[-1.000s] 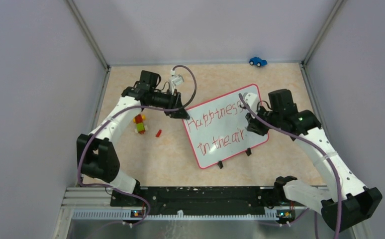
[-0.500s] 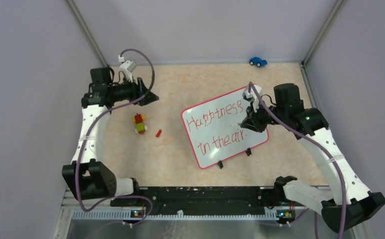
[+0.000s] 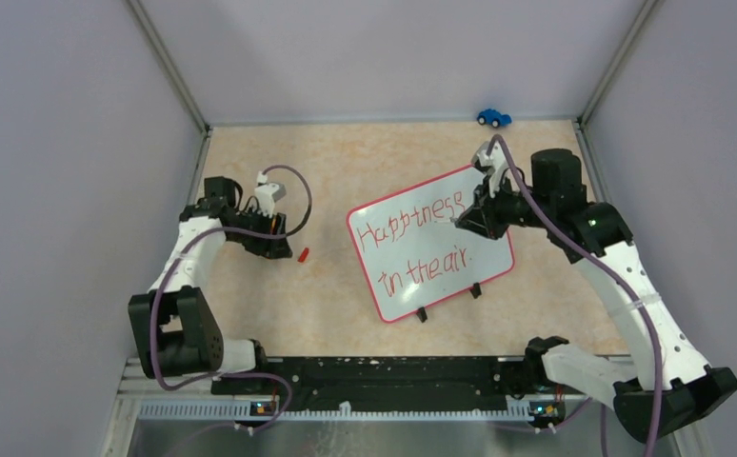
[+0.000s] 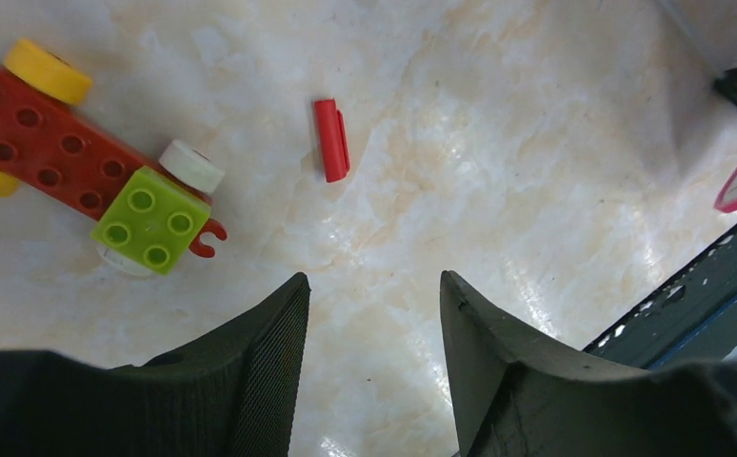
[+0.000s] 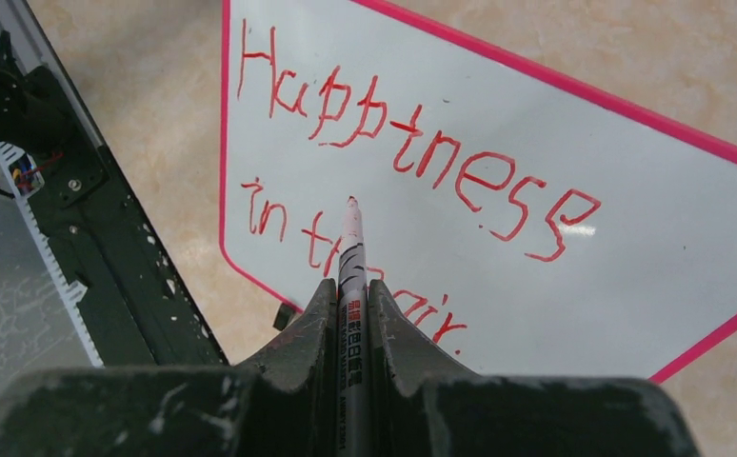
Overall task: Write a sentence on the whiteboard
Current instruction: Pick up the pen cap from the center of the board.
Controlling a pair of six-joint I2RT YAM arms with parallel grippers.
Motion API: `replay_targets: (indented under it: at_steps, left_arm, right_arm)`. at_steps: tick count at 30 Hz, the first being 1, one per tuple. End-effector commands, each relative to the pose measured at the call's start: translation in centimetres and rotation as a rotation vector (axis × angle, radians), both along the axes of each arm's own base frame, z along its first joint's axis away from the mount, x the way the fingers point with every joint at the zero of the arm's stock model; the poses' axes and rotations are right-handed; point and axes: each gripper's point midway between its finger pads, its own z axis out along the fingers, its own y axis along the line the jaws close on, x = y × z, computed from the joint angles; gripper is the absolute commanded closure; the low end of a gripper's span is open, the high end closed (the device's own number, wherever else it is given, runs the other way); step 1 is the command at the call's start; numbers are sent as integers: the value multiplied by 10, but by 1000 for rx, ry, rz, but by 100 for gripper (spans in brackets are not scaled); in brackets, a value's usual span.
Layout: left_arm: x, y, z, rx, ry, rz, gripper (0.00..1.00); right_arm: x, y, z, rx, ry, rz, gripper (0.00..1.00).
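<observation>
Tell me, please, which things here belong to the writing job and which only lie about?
Belong to the job: whiteboard; red sentence; marker, held in the right hand.
Only lying about: brick toy; small red piece; blue toy car.

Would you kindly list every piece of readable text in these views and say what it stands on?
"Happiness": red handwriting, first line of the sentence on the whiteboard.
"in the air.": second line, same board.
Print on the marker barrel: too blurred to read.
</observation>
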Motion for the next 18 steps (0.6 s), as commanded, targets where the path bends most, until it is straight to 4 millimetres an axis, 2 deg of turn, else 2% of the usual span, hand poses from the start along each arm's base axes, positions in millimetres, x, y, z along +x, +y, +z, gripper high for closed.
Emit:
replay_targets:
  at_steps: [1,10,14,18]
  left_arm:
    - [1,4,-25,76,6,-54,43]
    - [3,-9,-61,140,64,-78,45]
    - [5,-23,-70,179,64,-117,46]
    - [11,-28,-82,251,53,-129,46]
  right_arm:
    - [11,1,31,60,-67,-23,100]
    - [15,-2,34,88,-50,-38,100]
    - [16,-3,31,86,-44,-40,100]
    - [17,-3,31,86,-39,-41,100]
